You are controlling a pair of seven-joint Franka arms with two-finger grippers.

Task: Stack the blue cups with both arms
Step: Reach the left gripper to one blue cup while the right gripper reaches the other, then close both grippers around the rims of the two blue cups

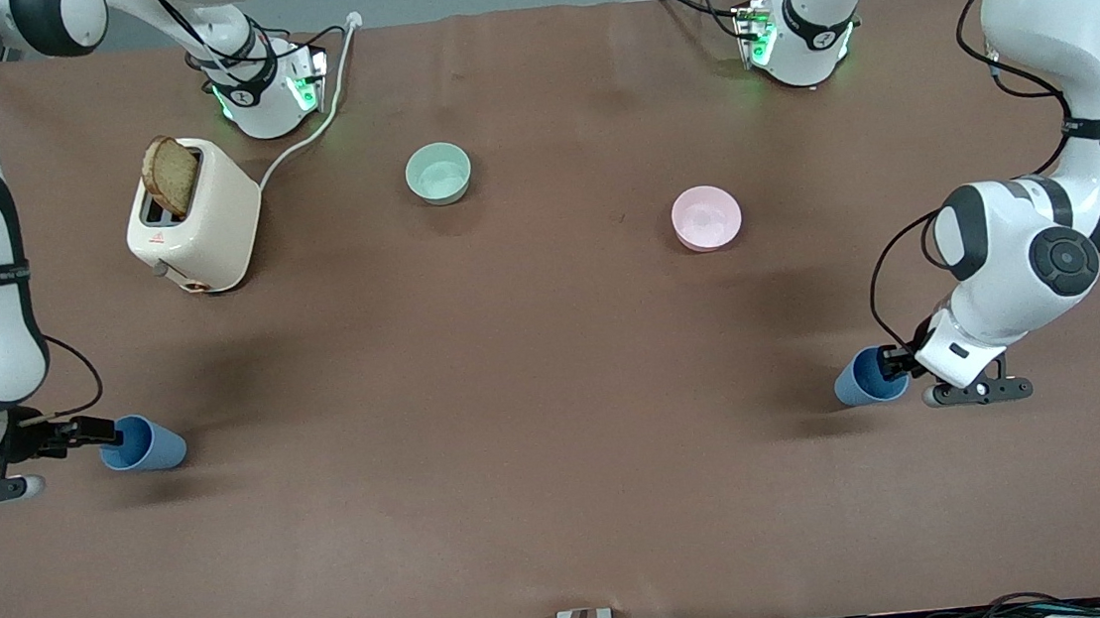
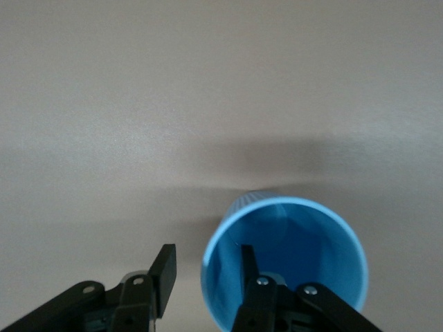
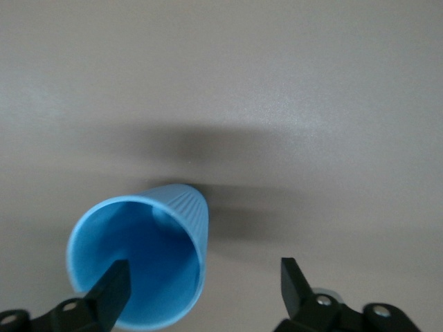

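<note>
Two blue cups stand upright on the brown table. One cup (image 1: 152, 445) is at the right arm's end, the other cup (image 1: 857, 382) at the left arm's end, each with its mouth toward a gripper. My right gripper (image 1: 103, 433) is open, with one finger inside its cup's mouth (image 3: 152, 242) and the other well outside; it shows in the right wrist view (image 3: 204, 273). My left gripper (image 1: 891, 364) is open and straddles the rim of its cup (image 2: 304, 249), one finger inside and one outside; it shows in the left wrist view (image 2: 205, 259).
A cream toaster (image 1: 205, 230) with a slice of bread in it stands near the right arm's base, its cable running to the table's back edge. A mint-green bowl (image 1: 439, 172) and a pink bowl (image 1: 706, 218) sit farther from the camera than the cups.
</note>
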